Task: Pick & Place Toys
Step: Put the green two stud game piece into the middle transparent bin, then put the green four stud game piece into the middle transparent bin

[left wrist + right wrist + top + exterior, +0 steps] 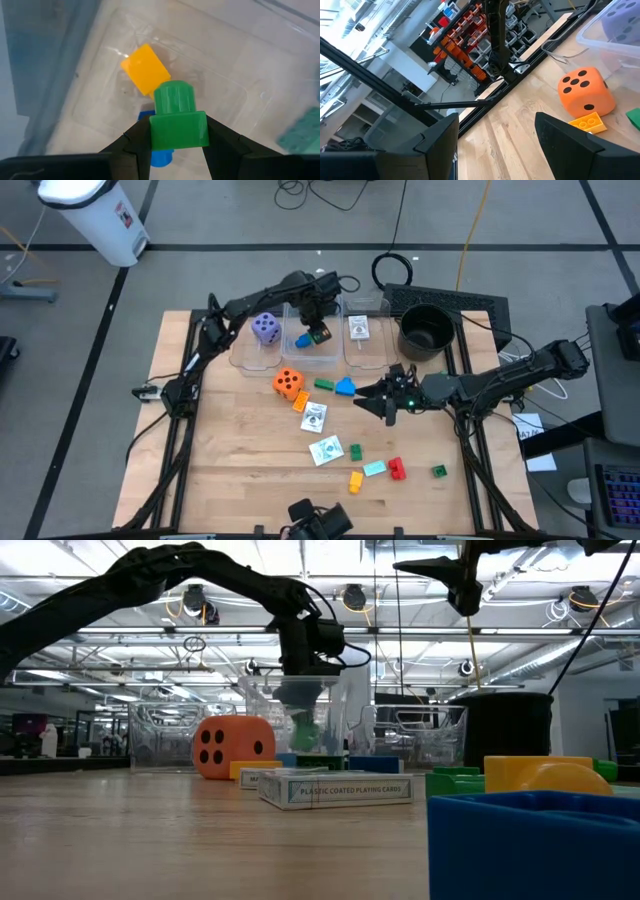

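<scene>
My left gripper (316, 330) points down into the middle clear tub (300, 356) at the table's far side, shut on a green block (178, 127). A yellow block (145, 69) and a blue block (159, 156) lie on that tub's floor below it. A purple die (265, 328) sits in the left tub and a card (358, 329) in the right one. My right gripper (385, 406) hovers open and level above the table's right middle. Beyond its right-hand finger in the right wrist view show the orange die (585, 95) and a yellow block (587, 122) on the table. My left gripper pinches the green block's square base by two opposite sides (151, 131) between its two fingers. The fingers come from above and point down. The block's round stud (173, 97) points down past the fingertips, and the block hangs inside the tub walls, above the yellow and blue blocks.
Loose toys lie on the wood: a green (324, 385) and a blue block (345, 387), two cards (314, 417) (326, 450), and several small blocks near the front right (397, 469). A black round pot (428, 330) stands right of the tubs.
</scene>
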`<state>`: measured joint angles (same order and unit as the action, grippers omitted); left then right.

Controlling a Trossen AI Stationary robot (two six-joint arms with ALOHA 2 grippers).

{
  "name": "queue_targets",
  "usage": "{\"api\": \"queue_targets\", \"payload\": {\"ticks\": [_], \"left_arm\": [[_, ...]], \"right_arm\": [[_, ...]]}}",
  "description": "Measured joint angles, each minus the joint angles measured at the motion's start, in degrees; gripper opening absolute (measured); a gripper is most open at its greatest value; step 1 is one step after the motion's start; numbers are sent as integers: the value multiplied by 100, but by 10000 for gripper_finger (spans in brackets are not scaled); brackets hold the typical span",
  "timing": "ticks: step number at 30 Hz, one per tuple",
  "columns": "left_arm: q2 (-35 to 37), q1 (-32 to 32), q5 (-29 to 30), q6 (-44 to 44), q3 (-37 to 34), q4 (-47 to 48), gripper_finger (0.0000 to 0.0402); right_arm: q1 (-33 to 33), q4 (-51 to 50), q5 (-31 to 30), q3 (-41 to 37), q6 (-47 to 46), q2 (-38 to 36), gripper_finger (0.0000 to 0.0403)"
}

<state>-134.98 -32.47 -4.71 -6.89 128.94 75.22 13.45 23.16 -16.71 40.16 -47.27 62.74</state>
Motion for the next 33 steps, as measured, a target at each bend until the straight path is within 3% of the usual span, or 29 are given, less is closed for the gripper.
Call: {"api": "queue_targets", "payload": {"ticks": [5,14,19,26,33], "left_arm": [[0,11,-14,-16,0,-35,154],[4,34,25,271,1,6,245],[246,72,-28,275,1,129,269],[1187,90,-390,285,1,-10,255],[2596,70,-445,315,5,-496,247]], "right_arm": [[0,4,0,0,-1,0,254],[0,4,2,0,-2,0,254],[0,2,0,0,26,0,254],[-164,12,9,0,188,0,254],[-534,76,7,0,190,-1,254]]}}
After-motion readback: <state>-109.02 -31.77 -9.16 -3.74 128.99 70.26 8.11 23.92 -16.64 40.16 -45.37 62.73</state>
